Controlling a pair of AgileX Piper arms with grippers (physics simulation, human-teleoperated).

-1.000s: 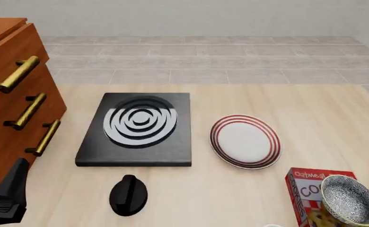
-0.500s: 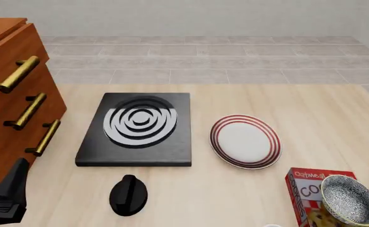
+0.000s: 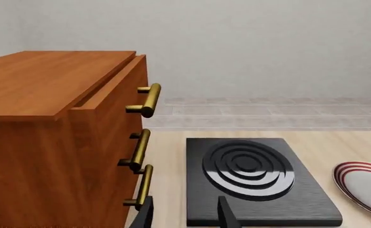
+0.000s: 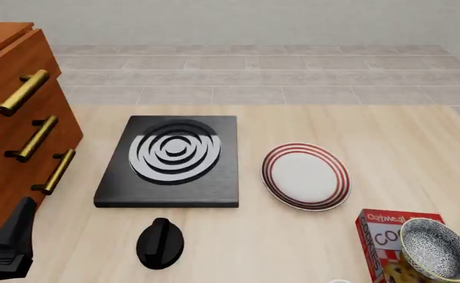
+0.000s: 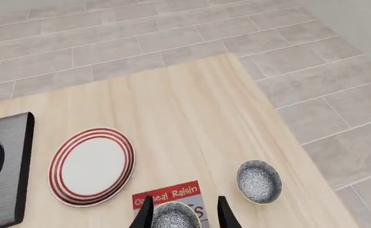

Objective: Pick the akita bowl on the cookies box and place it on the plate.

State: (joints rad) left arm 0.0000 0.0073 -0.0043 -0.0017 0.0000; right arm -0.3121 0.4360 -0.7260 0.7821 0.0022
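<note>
The small round speckled blue-grey akita bowl (image 4: 439,249) sits on the red cardboard cookies box (image 4: 384,235), at the table's 5 o'clock corner in the front view. The white round plate with red rim rings (image 4: 305,176) lies apart, at the box's 11 o'clock. The right gripper (image 5: 184,211) hangs above the bowl, fingers spread and empty. A second speckled bowl (image 5: 258,181) rests beside the box. The left gripper (image 3: 184,213), fingers apart, faces the black square stove (image 4: 171,162) beside the wooden drawer cabinet (image 4: 17,135).

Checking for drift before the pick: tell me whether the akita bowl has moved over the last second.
No. In the front view the akita bowl sits on the cookies box at the same spot, equally far from the plate.
</note>
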